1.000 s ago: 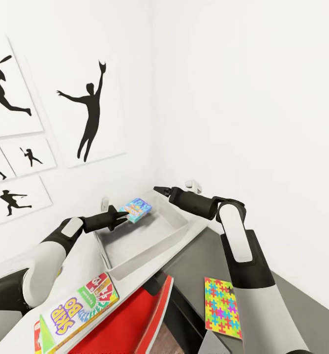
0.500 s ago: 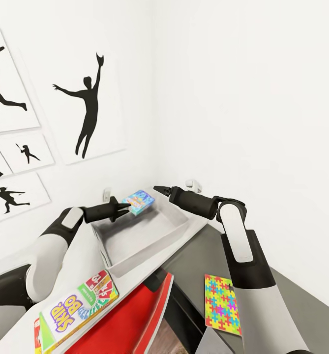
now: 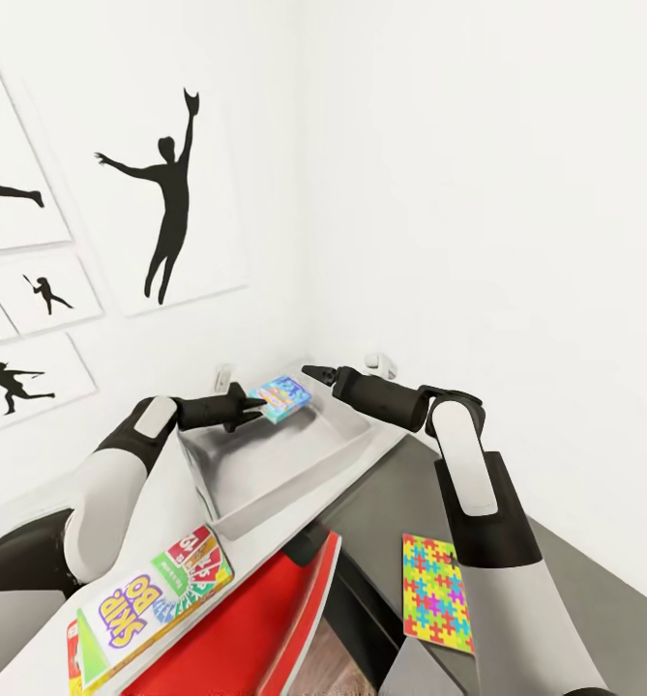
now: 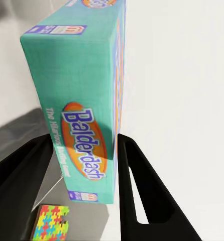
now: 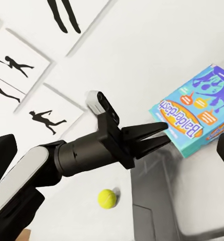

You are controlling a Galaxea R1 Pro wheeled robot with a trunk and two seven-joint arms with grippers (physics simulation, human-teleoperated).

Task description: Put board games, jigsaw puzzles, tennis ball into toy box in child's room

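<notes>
Left gripper (image 3: 257, 408) is clamped on the light blue board game (image 3: 281, 398) ("Balderdash" box), fingers (image 4: 142, 201) pinching one short end, so the box sticks out past the fingertips and hangs in the air over the toy box (image 3: 228, 476), not touching it. The right wrist view shows the same grip: left gripper (image 5: 159, 134) on the box's (image 5: 197, 118) edge, with the tennis ball (image 5: 107, 198) lying on the table (image 3: 163, 503) below that arm, just outside the bin wall. Right gripper (image 3: 315, 371) sits just across the box from the left one, over the bin's far side, holding nothing; can't tell its opening. SKIP BO game (image 3: 149, 601) lies flat on the table back near the left elbow. One jigsaw puzzle (image 3: 437, 594) lies on the lower dark desk (image 3: 381, 522) beneath the right forearm.
</notes>
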